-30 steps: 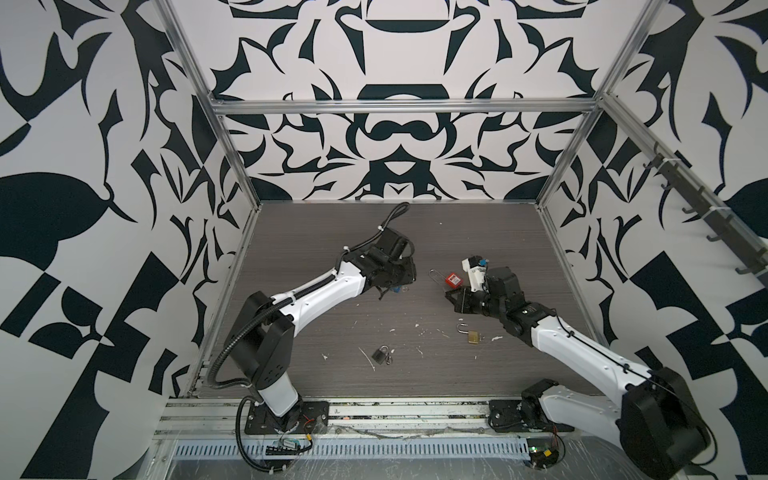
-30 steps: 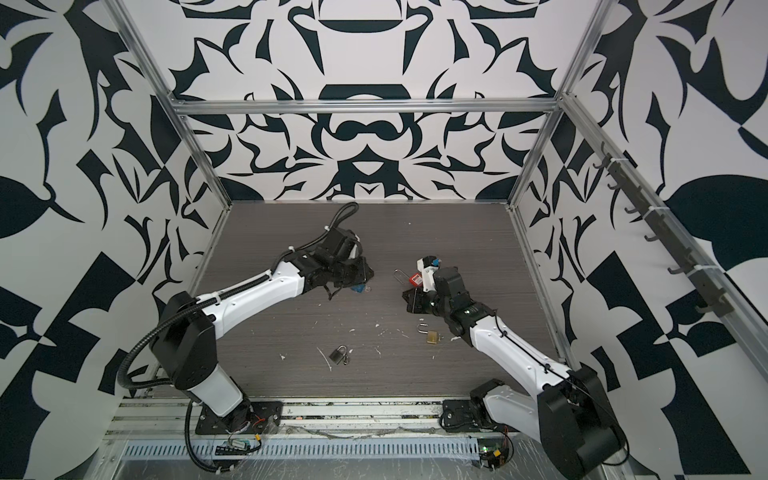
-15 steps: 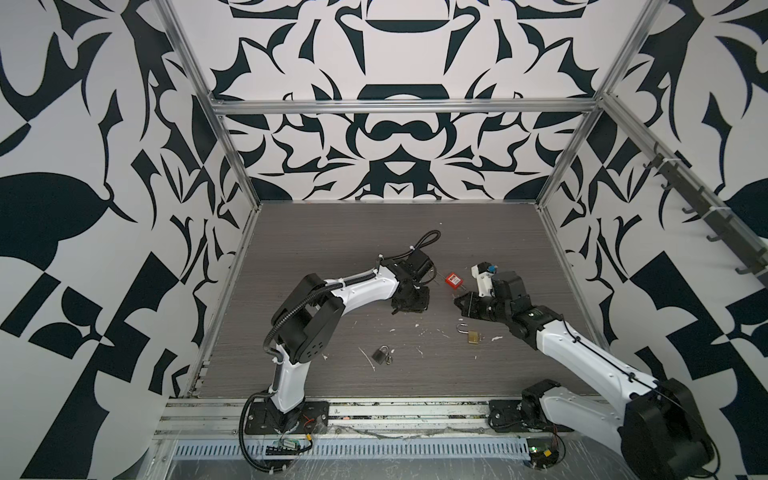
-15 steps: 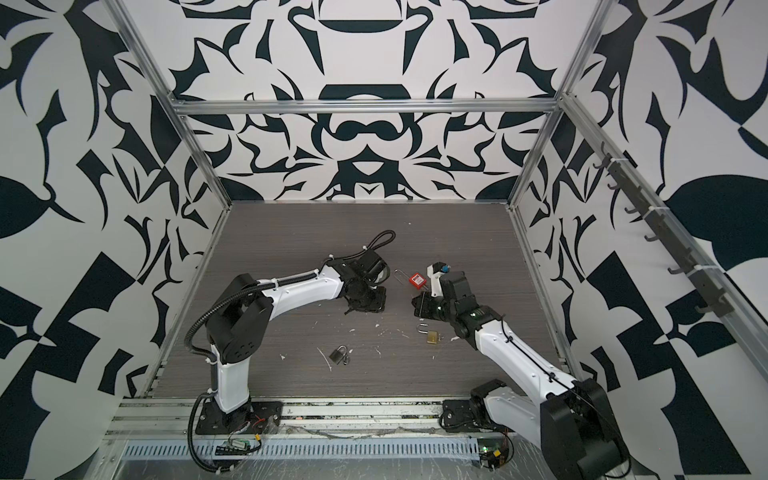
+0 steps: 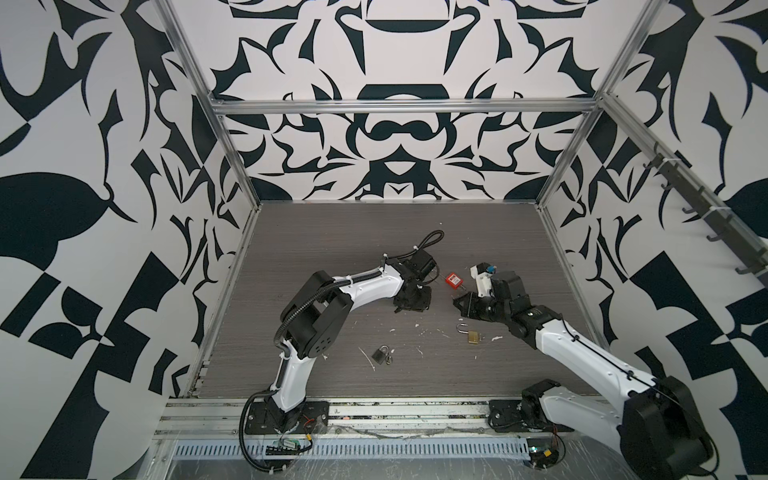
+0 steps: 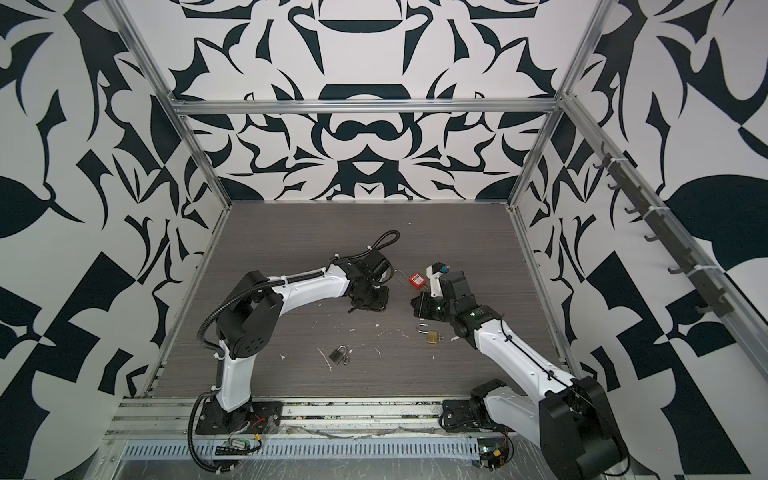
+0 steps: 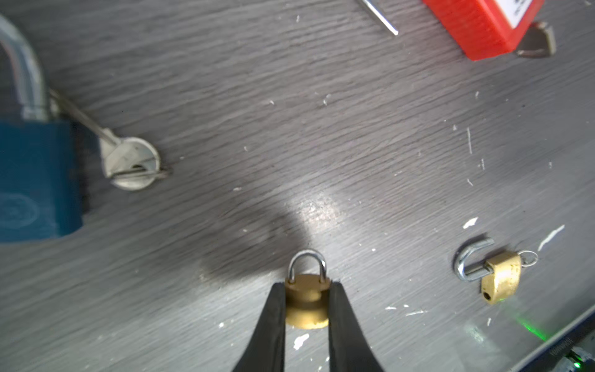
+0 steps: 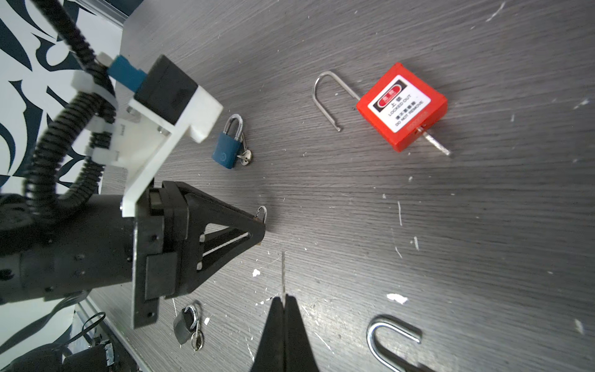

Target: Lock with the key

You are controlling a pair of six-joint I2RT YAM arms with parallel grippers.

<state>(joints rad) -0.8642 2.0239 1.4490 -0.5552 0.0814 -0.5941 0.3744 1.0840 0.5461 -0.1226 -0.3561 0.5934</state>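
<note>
My left gripper (image 7: 307, 285) is shut on a small brass padlock (image 7: 307, 309) whose shackle is closed and points away from the fingers. In both top views this gripper (image 5: 411, 305) (image 6: 368, 303) sits low over the table's middle. My right gripper (image 8: 284, 298) is shut on a thin key (image 8: 283, 273), seen edge-on, its blade sticking out past the tips. The blade points toward the left gripper (image 8: 257, 225), a short gap away. In both top views the right gripper (image 5: 459, 303) (image 6: 415, 307) faces the left one. The padlock's keyhole is hidden.
A red padlock (image 5: 454, 280) (image 8: 402, 106) with open shackle and its key in lies just behind the grippers. A blue padlock (image 8: 227, 149) with a key (image 7: 132, 164) lies to the left of the red one. An open brass padlock (image 5: 471, 336) (image 7: 500, 277) and a dark grey padlock (image 5: 380, 355) lie nearer the front.
The left arm has folded at the elbow and brought its gripper nearer the front and to the right, close to the right gripper. The right gripper has barely moved.
</note>
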